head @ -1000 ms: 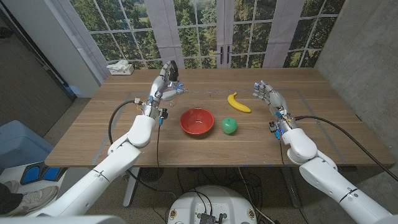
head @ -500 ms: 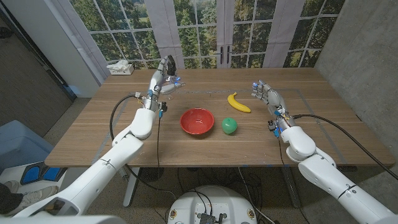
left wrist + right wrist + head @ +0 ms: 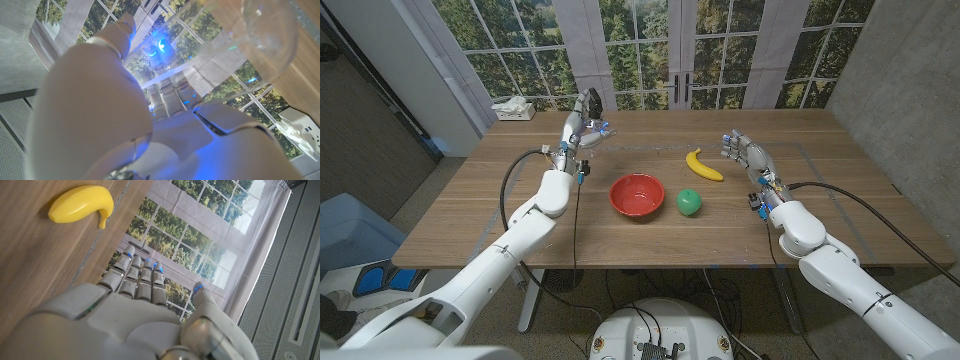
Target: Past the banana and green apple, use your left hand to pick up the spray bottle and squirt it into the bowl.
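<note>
A clear spray bottle [image 3: 590, 108] with a dark trigger head is seen at the far left of the wooden table [image 3: 620, 235], beyond the other objects. It is gripped by the left hand [image 3: 582, 135], whose fingers are wrapped around its body; its base is held clear of the tabletop. In the left wrist view the transparent bottle wall [image 3: 235, 30] is pressed close against the palm, with blue fingertip lights showing through it. The grip appears to be taken high on the body, probably so that the trigger stays reachable for squirting.

Nearer the robot, close to the table's middle, a red bowl [image 3: 637, 194] is set with its mouth facing up, ready to receive the spray. It is well apart from the bottle, so the bottle would have to be carried toward it and its nozzle aimed down, as is judged from the layout. Just beside the bowl, on the robot's right, a green apple [image 3: 689, 202] is placed, and beyond it a banana [image 3: 702, 165] is lying on its side.

The right hand [image 3: 748, 153] is held empty near the banana, fingers extended and slightly apart, apparently parked clear of the work. A white tissue box [image 3: 513, 108] is seen at the far left corner.
</note>
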`<control>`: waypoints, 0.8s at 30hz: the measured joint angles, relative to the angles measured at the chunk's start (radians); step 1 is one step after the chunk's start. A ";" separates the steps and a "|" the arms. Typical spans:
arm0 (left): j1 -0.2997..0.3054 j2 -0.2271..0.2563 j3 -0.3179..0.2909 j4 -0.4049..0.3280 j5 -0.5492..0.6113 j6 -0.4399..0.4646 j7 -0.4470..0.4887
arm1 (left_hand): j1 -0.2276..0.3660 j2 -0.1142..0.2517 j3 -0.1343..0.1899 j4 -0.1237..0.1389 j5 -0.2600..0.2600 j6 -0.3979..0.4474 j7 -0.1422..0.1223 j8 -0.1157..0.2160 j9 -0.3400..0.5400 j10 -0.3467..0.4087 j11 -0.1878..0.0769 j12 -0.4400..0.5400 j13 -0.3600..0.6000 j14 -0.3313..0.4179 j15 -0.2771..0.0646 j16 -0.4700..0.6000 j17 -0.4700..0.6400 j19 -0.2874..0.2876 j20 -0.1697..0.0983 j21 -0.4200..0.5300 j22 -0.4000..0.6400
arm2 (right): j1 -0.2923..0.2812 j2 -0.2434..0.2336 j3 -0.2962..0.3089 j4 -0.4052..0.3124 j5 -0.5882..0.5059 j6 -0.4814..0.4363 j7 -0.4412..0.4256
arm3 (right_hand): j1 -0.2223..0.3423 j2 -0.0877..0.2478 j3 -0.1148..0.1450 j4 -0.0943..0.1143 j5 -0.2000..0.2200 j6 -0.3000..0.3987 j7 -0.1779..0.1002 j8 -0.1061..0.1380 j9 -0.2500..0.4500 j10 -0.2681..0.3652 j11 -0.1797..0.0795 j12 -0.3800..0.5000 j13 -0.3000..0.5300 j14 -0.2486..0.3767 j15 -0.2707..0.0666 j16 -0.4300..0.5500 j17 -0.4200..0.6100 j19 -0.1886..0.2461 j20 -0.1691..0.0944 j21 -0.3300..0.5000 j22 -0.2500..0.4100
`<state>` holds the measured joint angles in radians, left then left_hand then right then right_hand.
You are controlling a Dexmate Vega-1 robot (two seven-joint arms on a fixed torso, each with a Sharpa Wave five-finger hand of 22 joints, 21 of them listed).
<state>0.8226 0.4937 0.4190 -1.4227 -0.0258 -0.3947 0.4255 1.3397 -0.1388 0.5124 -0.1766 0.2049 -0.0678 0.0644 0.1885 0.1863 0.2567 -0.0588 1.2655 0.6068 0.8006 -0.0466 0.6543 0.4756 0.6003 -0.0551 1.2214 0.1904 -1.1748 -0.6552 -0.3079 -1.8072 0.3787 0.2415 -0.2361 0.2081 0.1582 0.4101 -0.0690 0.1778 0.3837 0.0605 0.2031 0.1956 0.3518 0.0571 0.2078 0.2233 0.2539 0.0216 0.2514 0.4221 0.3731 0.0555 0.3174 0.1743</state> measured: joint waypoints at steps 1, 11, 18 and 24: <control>-0.008 -0.005 0.004 0.015 0.002 -0.004 0.003 | 0.000 0.000 0.000 0.000 0.000 0.000 0.000 0.000 0.000 0.000 0.000 0.000 0.000 0.000 0.000 0.000 -0.002 0.000 0.000 0.003 0.000 | 0.001 -0.001 -0.001 -0.001 0.001 -0.003 0.000 | 0.000 0.000 0.000 0.000 0.000 0.000 0.000 0.000 0.000 0.000 0.000 0.000 0.000 0.000 0.000 0.000 0.000 0.000 0.000 0.000 0.000; -0.066 -0.044 0.035 0.141 0.014 -0.038 0.035 | -0.001 0.001 0.000 0.000 0.000 0.000 0.000 0.000 0.000 0.000 0.000 0.004 -0.004 0.005 0.005 -0.008 -0.007 0.000 0.000 0.010 0.000 | 0.001 -0.010 -0.002 -0.015 0.002 -0.022 -0.007 | 0.000 0.000 0.000 0.000 0.000 0.000 0.000 0.000 0.000 0.000 0.000 0.000 0.000 0.000 0.000 0.000 -0.005 0.000 0.000 -0.008 0.000; -0.095 -0.063 0.052 0.211 0.020 -0.062 0.060 | -0.004 0.004 0.000 0.000 0.000 0.000 0.000 0.000 0.000 0.000 0.000 0.008 -0.005 0.005 0.005 -0.012 -0.008 0.000 0.000 0.014 0.000 | 0.001 -0.015 -0.004 -0.025 0.003 -0.035 -0.014 | -0.013 -0.013 0.000 0.000 0.000 -0.004 0.004 0.000 0.000 0.000 0.000 0.000 0.000 0.000 0.000 0.000 -0.005 0.000 0.000 -0.008 0.000; -0.128 -0.085 0.075 0.296 0.031 -0.088 0.086 | -0.004 0.004 -0.001 0.000 0.000 0.000 0.000 0.000 0.000 0.000 0.000 0.008 -0.005 0.006 0.006 -0.015 -0.008 -0.002 -0.003 0.014 0.000 | 0.002 -0.019 -0.005 -0.036 0.002 -0.051 -0.020 | -0.013 -0.013 0.000 0.000 0.000 -0.004 0.004 0.000 0.000 0.000 0.000 0.000 0.000 0.000 0.000 0.000 -0.005 0.000 0.000 -0.008 0.000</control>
<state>0.6950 0.4091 0.4943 -1.1265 0.0056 -0.4824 0.5110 1.3358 -0.1349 0.5119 -0.1767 0.2049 -0.0678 0.0644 0.1886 0.1863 0.2568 -0.0587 1.2732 0.6022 0.8065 -0.0407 0.6390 0.4680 0.5978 -0.0580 1.2357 0.1906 -1.1727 -0.6740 -0.3128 -1.8437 0.3808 0.1907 -0.2556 0.1948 0.1449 0.4101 -0.0689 0.1778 0.3800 0.0642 0.2031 0.1956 0.3518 0.0571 0.2077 0.2233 0.2539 0.0216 0.2514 0.4173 0.3730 0.0555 0.3095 0.1743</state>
